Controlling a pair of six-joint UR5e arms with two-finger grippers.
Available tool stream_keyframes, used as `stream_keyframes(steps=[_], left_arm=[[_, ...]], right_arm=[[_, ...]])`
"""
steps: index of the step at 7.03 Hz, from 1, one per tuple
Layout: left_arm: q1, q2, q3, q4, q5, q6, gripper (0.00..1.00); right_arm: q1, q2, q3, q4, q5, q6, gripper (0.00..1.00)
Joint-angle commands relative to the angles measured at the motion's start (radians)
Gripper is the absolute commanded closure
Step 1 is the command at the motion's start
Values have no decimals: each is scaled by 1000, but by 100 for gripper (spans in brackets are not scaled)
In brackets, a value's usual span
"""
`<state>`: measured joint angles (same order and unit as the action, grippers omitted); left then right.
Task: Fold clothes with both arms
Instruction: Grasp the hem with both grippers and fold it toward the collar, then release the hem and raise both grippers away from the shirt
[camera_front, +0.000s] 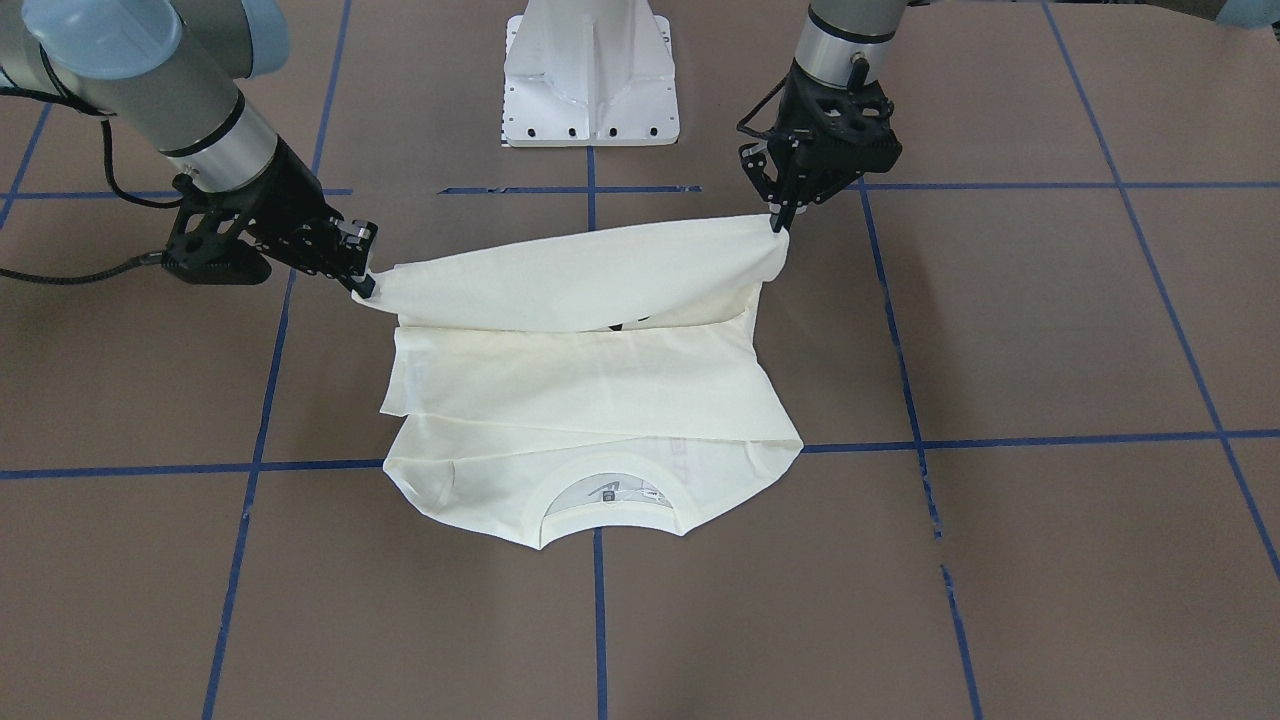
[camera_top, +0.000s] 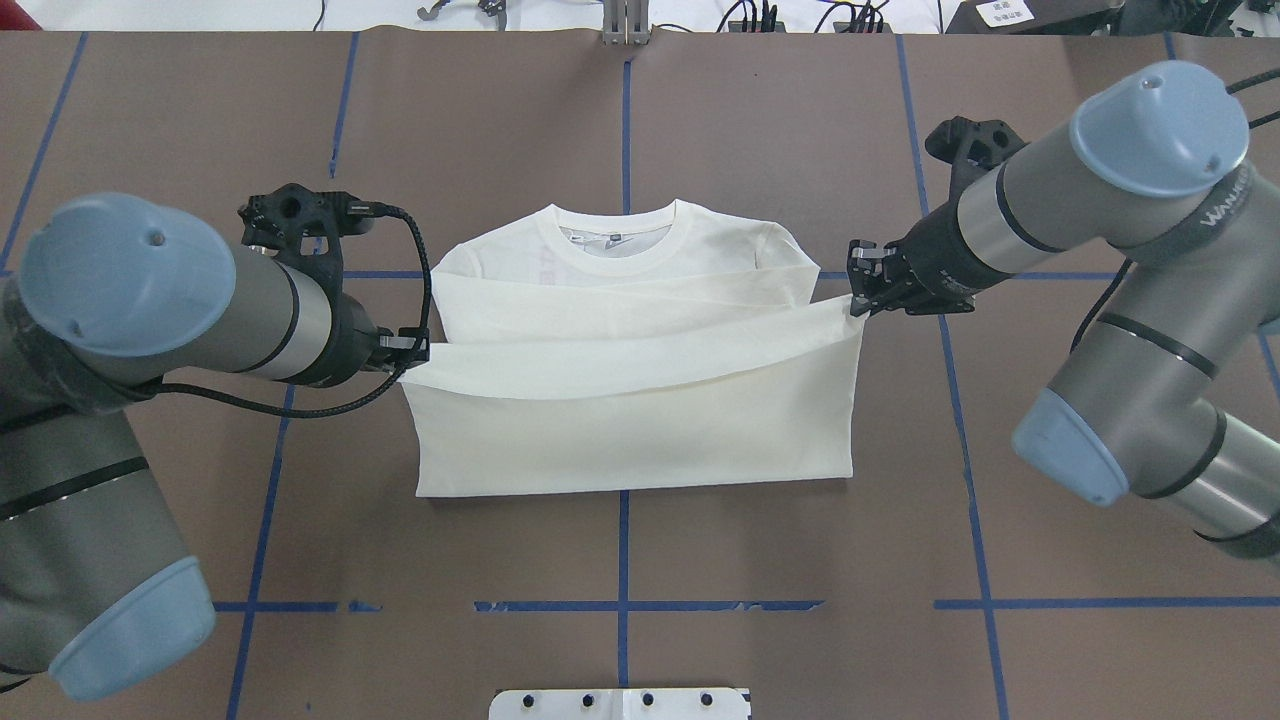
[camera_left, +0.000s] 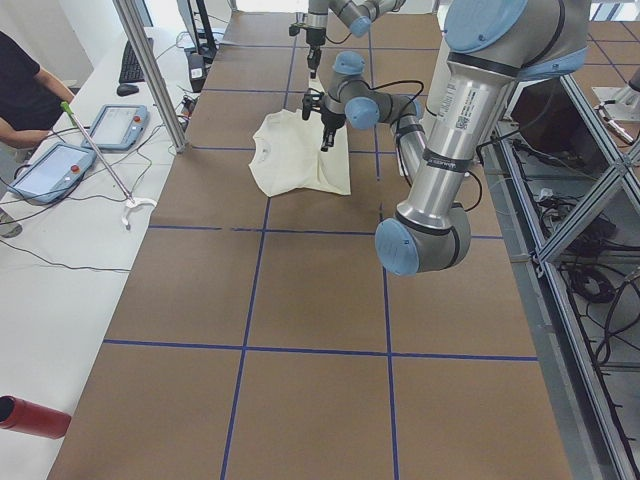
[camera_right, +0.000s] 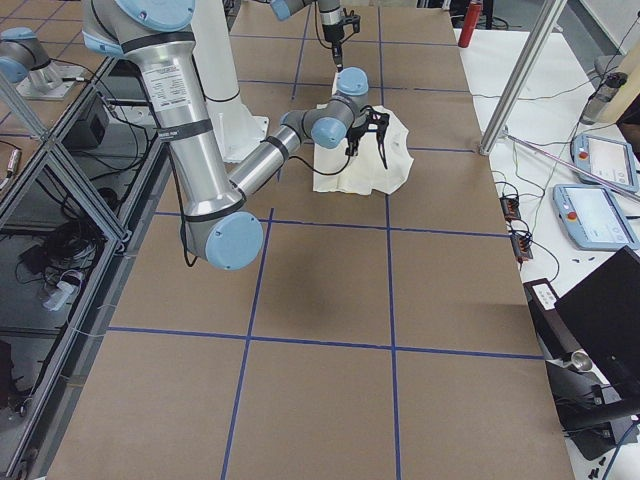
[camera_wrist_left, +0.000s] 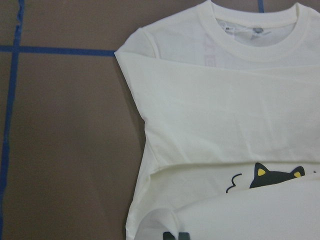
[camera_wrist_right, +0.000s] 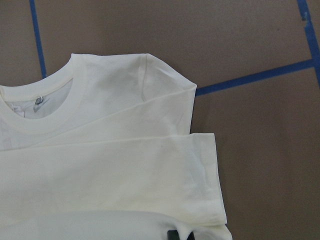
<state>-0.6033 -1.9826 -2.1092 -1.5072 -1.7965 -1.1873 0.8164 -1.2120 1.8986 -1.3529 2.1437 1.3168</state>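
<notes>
Jaws pinched shut on cloth: left gripper (camera_top: 408, 352) and right gripper (camera_top: 858, 300) each hold one corner of the cream T-shirt (camera_top: 640, 440), its lower edge raised and stretched between them above the folded sleeves. Collar end lies flat on the brown table (camera_top: 800, 650), mid-table, astride a blue tape line.

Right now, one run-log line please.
left gripper: shut on T-shirt hem corner | right gripper: shut on other corner | hem lifted, mid-fold toward collar
</notes>
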Motion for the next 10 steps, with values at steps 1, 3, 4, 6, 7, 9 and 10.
stream_keyframes(steps=[1,3,4,6,7,9,10], left_arm=[[-19,-51,159,-103,2,15,100],[-56,-77,288,-226,2,15,100],[-82,-126,366,-261,2,15,100],[-136,-188,545,-391,0,18,100],[-150,-188,622,-478,2,20,100],[-165,-186,656,-496,5,78,100],[-165,-182,664,-495,6,80,100]], right_arm=[[46,73,-123,0,-1,-40,100],[63,150,-240,14,-1,-42,100],[64,152,-292,81,-4,-41,100],[63,157,-374,175,-7,-38,100],[61,160,-384,176,-8,-39,100],[58,166,-401,176,-10,-39,100],[58,216,-461,176,-10,-39,100]])
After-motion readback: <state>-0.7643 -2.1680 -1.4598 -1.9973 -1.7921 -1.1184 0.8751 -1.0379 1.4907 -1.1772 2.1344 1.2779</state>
